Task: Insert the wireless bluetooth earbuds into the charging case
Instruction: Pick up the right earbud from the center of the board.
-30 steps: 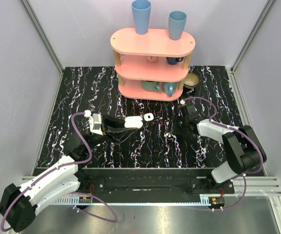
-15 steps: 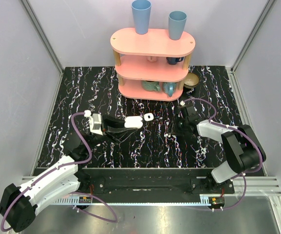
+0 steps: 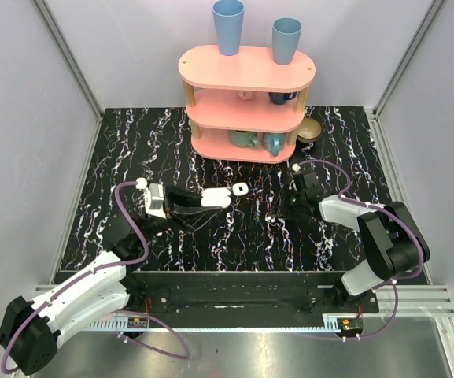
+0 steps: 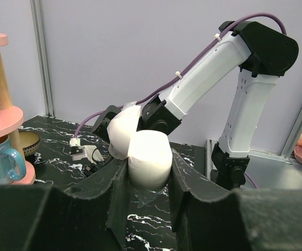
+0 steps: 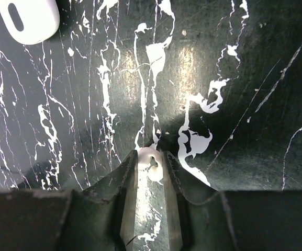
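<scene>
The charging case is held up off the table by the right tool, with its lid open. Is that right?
Not quite. The charging case is held by the left tool, not the right one. The rest is right: it is up off the table with its lid open. The left wrist view shows it pinched in that tool.

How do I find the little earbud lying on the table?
Find the pink three-tier shelf at the back. In front of it, right of the charging case, lies the earbud. It is the tiny white blob between the right tool's fingertips.
</scene>
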Available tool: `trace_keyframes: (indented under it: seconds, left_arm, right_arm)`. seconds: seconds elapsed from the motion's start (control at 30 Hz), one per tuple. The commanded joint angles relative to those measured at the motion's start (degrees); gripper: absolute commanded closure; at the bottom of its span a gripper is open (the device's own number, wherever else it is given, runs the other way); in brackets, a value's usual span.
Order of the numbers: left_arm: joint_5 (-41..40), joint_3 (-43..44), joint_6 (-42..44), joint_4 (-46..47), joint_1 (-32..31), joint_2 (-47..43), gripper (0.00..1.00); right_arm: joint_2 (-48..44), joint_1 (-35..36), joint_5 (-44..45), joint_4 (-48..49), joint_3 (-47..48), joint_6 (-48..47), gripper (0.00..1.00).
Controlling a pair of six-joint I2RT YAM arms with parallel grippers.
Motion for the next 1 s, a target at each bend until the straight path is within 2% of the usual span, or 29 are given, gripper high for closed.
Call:
trace_keyframes:
  seconds: [0.0,0.27,0.63,0.97]
  left_arm:
    - [1.2,1.2,-0.7,3.8,0.4,0.1,1.0]
    - [1.0,0.9,-1.0,3.9,0.4,0.1,1.0]
    - [0.3,0.7,-1.1,3.8,0.4,-0.2,1.0]
    - [-0.1,0.4,-1.2,4.0,0.4,-0.2,1.0]
  right_arm:
    - [-1.0,0.1,-2.3,0.6,-1.4,0.4,0.69]
    - [-0.7,0.2,-3.8,2.3,-2.6,0.7,0.68]
    - [-3.4,0.2,-5.8,2.9,-2.9,0.5,0.85]
    - [-10.7,0.1,-11.5,2.1,-1.8,-1.2,0.97]
